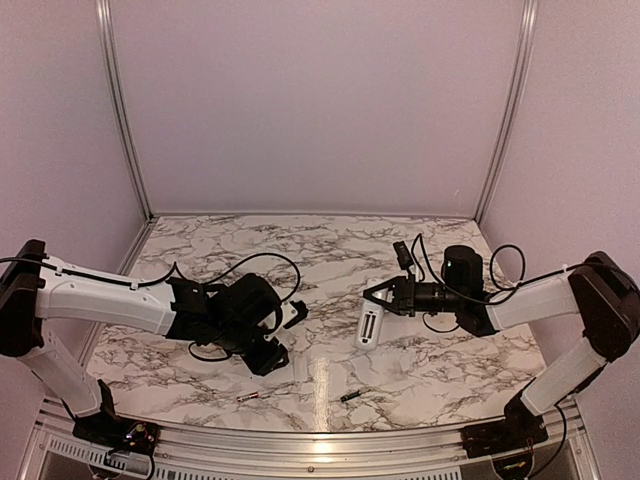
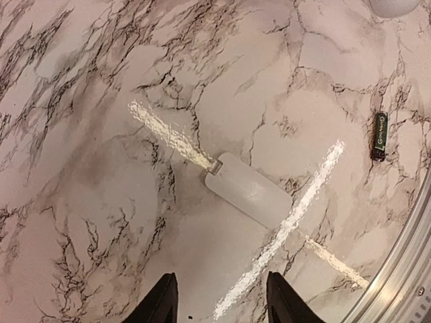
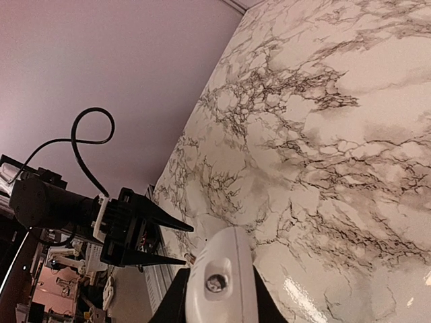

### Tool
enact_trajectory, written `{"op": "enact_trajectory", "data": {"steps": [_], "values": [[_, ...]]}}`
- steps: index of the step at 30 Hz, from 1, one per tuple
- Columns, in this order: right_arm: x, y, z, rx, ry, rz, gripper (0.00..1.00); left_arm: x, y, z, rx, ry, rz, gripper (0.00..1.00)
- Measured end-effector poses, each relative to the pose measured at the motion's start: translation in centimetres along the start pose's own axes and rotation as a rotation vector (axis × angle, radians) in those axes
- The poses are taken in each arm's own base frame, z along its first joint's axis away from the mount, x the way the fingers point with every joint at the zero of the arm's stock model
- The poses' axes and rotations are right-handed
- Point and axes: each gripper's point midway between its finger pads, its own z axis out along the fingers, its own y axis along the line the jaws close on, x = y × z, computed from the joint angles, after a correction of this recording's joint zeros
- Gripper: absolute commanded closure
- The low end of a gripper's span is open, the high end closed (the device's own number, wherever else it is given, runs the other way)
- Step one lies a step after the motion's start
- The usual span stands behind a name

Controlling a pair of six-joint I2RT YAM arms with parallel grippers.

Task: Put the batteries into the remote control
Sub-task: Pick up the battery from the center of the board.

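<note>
Being grasped by the right fingers (image 3: 176, 303), the remote control (image 1: 369, 326) is being steadied for loading; left fingers (image 2: 161, 299) are being held released.

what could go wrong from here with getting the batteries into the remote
The right end effector grips the slim white rectangular remote control by what looks like one end; pressing a cell in might twist or slip it.
The small dark cylindrical battery lies on its side close to the metal edge rail; a nudge from the open left end effector might roll it out of reach.
</note>
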Motion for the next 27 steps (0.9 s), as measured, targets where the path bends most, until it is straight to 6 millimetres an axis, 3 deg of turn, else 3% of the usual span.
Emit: {"op": "enact_trajectory", "data": {"steps": [11, 17, 27], "values": [[0.5, -0.1, 0.0, 0.0, 0.021, -0.018, 1.0, 7.0, 0.8, -0.6, -0.051, 0.303, -0.128, 0.53], [0.7, -0.4, 0.1, 0.004, 0.029, -0.009, 1.0, 8.6, 1.0, -1.1, -0.066, 0.368, -0.157, 0.53], [0.7, -0.5, 0.1, 0.006, 0.031, -0.007, 1.0, 9.5, 0.3, -0.8, -0.035, 0.414, -0.158, 0.51]]}}
